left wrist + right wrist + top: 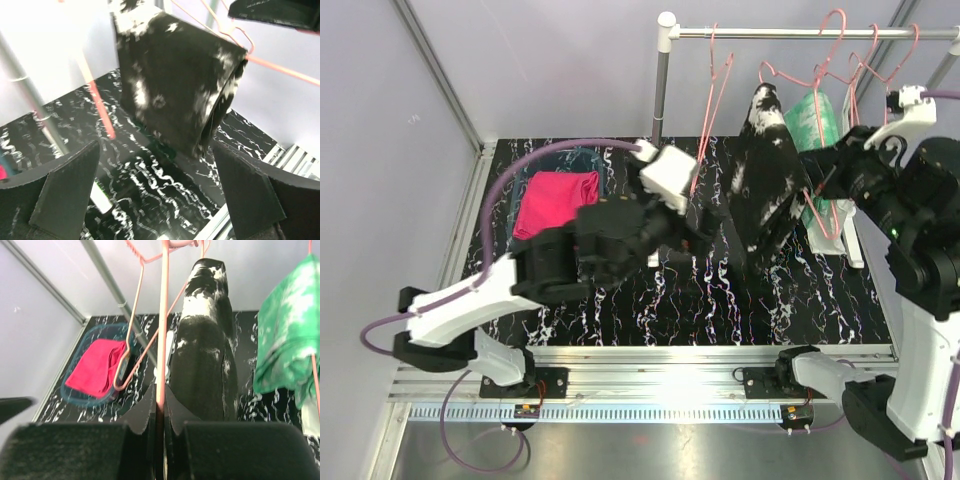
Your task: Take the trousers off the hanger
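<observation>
Right gripper (pixel 161 392): clamped tight on the wire of a pink hanger (pixel 162 330), apparently the one carrying the black speckled trousers (pixel 175 85); it steadies the hanger at the right end.
Left gripper (pixel 156 149): jaws spread wide and holding nothing, facing the lower folded end of the black speckled trousers, close to the cloth but not touching.
Task things: the magenta-pink trousers (pixel 555 203) lie in a clear bluish tray (pixel 75 396) at the table's far left; the mottled green trousers (pixel 285 340) hang on their own hanger to the right; the black pair hangs between them, draped over its hanger bar.
Step in hand: by the layout, the second pair is being taken; the left arm is lining up for a grasp while the right holds the hanger.
Next move: it likely calls for the left jaws to advance around the hanging fold, close on both layers, then draw the cloth off the bar toward the left.
Edges: the empty pink hanger (pixel 717 90) dangles just beside the left wrist, and the rail's upright post (pixel 662 90) stands near behind it; either could snag.
Open room: the marbled black table (pixel 650 300) between the tray and the hanging pair gives a path for pulling leftward.
</observation>
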Tool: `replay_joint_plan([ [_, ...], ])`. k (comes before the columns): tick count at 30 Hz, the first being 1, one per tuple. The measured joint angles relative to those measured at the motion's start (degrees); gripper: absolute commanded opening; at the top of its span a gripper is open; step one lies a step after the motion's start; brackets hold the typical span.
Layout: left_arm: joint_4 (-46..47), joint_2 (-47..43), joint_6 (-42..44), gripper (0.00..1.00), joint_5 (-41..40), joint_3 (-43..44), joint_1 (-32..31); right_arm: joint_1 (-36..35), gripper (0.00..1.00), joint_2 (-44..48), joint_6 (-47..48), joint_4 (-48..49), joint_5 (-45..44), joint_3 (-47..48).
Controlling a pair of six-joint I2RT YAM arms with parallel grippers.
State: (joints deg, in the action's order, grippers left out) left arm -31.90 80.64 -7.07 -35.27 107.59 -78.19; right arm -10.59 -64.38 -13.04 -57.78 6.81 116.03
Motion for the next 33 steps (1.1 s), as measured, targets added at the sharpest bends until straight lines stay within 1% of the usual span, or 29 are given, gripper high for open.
replay_joint_plan([
  [3,2.8,5.4,0.6,0.99,-0.1,1.1,-1.7,0.0,0.0,3.0,-0.7,-2.0,0.3,-1.8],
  [9,9.3,13.0,1.3,0.99,3.4,0.9,-4.0,0.0,0.0,7.4,-2.5,-4.6,0.4,-5.4],
  [13,14.7,16.6,2.4,0.93,3.9,0.9,-4.7,0.0,0.0,9.6,-3.3,-5.7,0.4,-7.1],
  [15,16.9,18.2,2.8,0.92,3.5,0.9,-4.7,0.0,0.0,10.5,-3.3,-6.4,0.4,-7.3],
  [19,19.4,22.0,3.9,0.82,2.1,1.9,-4.6,0.0,0.0,12.0,-3.3,-7.0,0.7,-7.6],
  [20,19.6,23.3,4.2,0.77,1.6,2.8,-4.6,0.0,0.0,12.4,-3.4,-7.0,0.8,-7.7],
  [22,20.0,25.6,4.6,0.7,0.2,4.5,-4.6,0.0,0.0,13.2,-3.6,-7.1,0.9,-7.7],
  [23,20.3,26.6,4.9,0.63,-0.7,5.1,-4.6,0.0,0.0,13.6,-3.7,-7.2,1.0,-7.7],
  [27,21.5,28.1,5.1,0.56,-2.6,5.2,-4.4,0.0,0.0,14.7,-3.8,-7.3,1.4,-7.7],
  [33,22.4,28.1,5.7,0.54,-3.7,5.2,-4.2,0.0,0.0,14.8,-3.7,-7.3,1.4,-7.7],
])
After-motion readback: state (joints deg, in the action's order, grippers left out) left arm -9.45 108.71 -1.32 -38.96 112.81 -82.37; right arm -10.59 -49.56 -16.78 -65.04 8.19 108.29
